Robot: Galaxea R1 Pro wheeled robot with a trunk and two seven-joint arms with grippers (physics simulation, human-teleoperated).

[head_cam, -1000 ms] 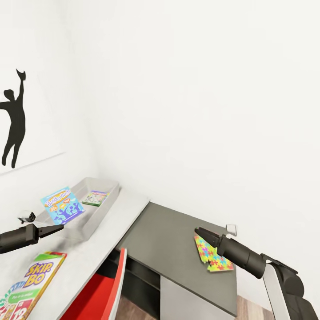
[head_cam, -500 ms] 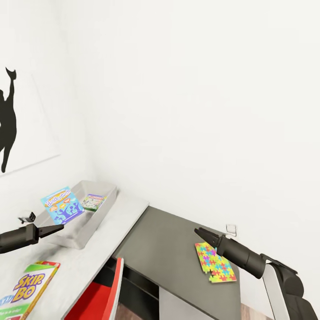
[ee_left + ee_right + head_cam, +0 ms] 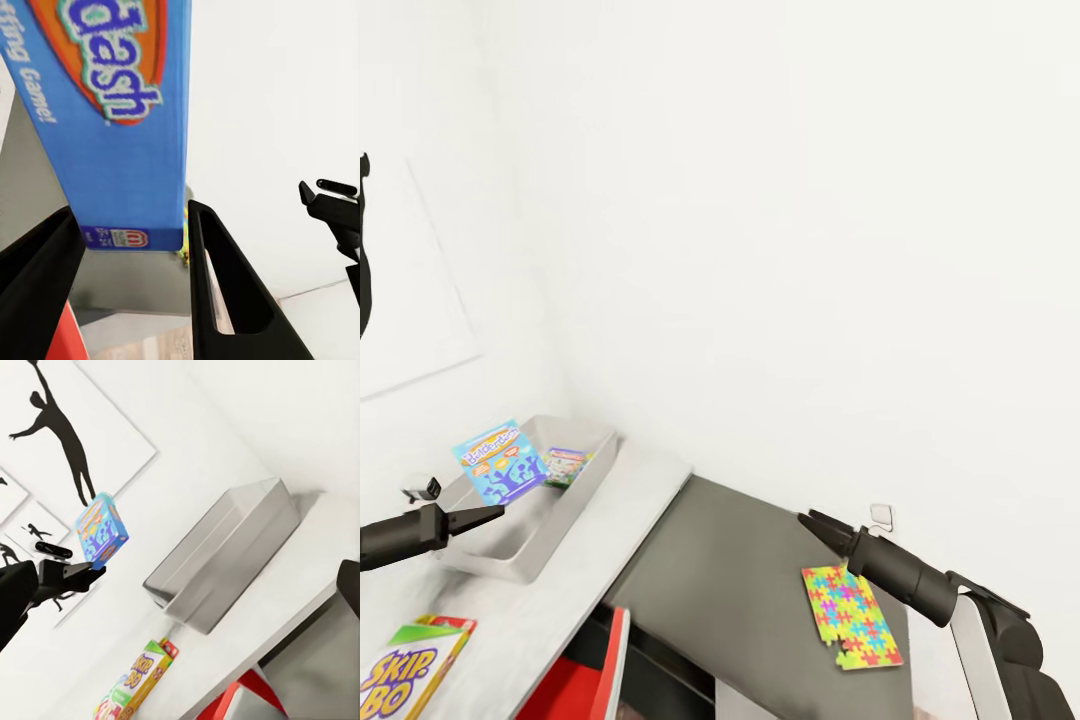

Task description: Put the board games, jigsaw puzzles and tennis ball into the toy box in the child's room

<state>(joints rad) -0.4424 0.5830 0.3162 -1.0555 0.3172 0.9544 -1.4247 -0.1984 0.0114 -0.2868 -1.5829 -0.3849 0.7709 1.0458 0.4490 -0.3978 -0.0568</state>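
My left gripper (image 3: 495, 513) (image 3: 131, 210) is shut on the small blue board game (image 3: 500, 460) (image 3: 112, 127) (image 3: 101, 531), holding it in the air by the near end of the toy box (image 3: 555, 505) (image 3: 225, 555). The light-grey toy box stands on the pale table (image 3: 630, 490) with the green-edged Monopoly box (image 3: 567, 466) lying inside. The Skip-Bo box (image 3: 410, 665) (image 3: 139, 675) lies on the table nearer to me. A multicoloured jigsaw puzzle (image 3: 852, 615) lies on the lower dark-grey side desk (image 3: 740, 560). My right gripper (image 3: 807, 520) (image 3: 311, 196) hovers open just above the puzzle's far edge.
A red chair (image 3: 585, 670) (image 3: 247, 694) is tucked under the table's near edge. White walls meet in a corner behind the toy box. Black silhouette pictures (image 3: 60, 427) hang on the left wall.
The whole view has swung right, so the table, toy box and Skip-Bo box drift left and down. Both grippers keep their places in view, the left still holding the blue game.
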